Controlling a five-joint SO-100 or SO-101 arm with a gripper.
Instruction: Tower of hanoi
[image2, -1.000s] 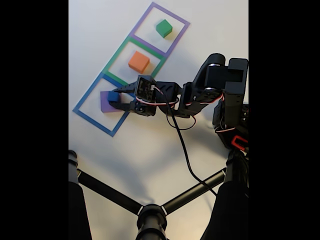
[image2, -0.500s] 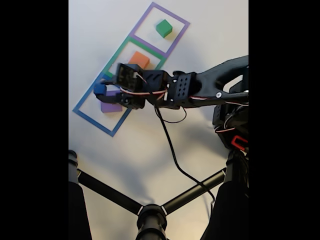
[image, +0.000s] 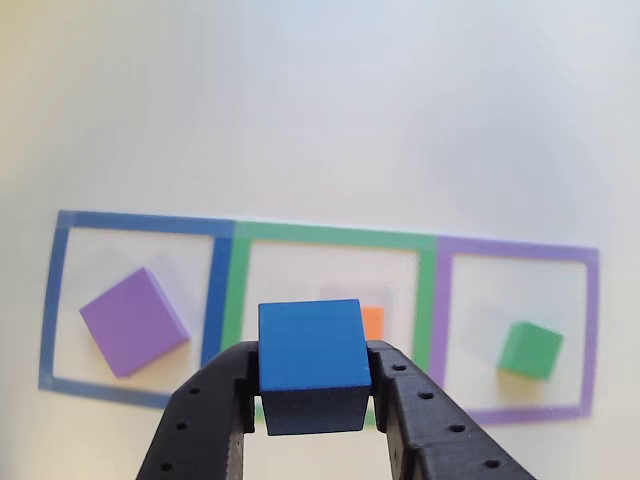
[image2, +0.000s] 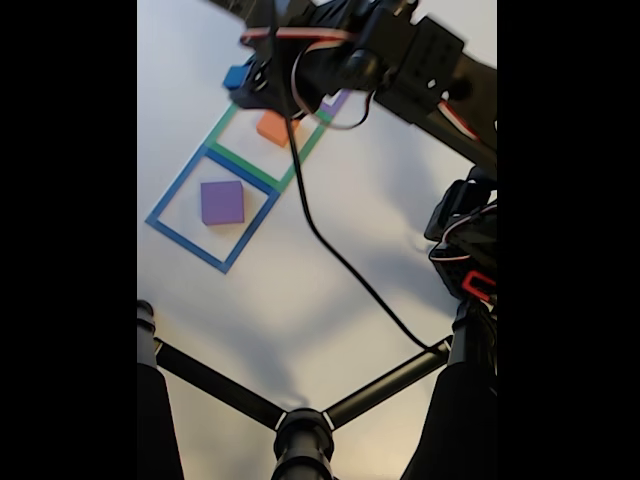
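Observation:
My gripper (image: 312, 392) is shut on the small blue cube (image: 311, 345), held up in the air over the middle of the row of tape squares. The fixed view shows the blue cube (image2: 237, 76) in my gripper (image2: 243, 84) near the top, above the green tape square. The purple slab (image: 134, 321) (image2: 222, 202) lies alone in the blue tape square. An orange block (image: 373, 321) (image2: 273, 128) sits in the green tape square, half hidden behind the cube in the other view. The green cube (image: 531, 349) rests in the purple tape square.
The arm's base (image2: 468, 250) and a dangling black cable (image2: 330, 250) are at the right of the fixed view. A black tripod (image2: 300, 425) spreads across the bottom. White table surrounds the tape squares.
The gripper lifted the blue cube off the purple slab and carried it up and away toward the middle square. The purple slab now lies uncovered.

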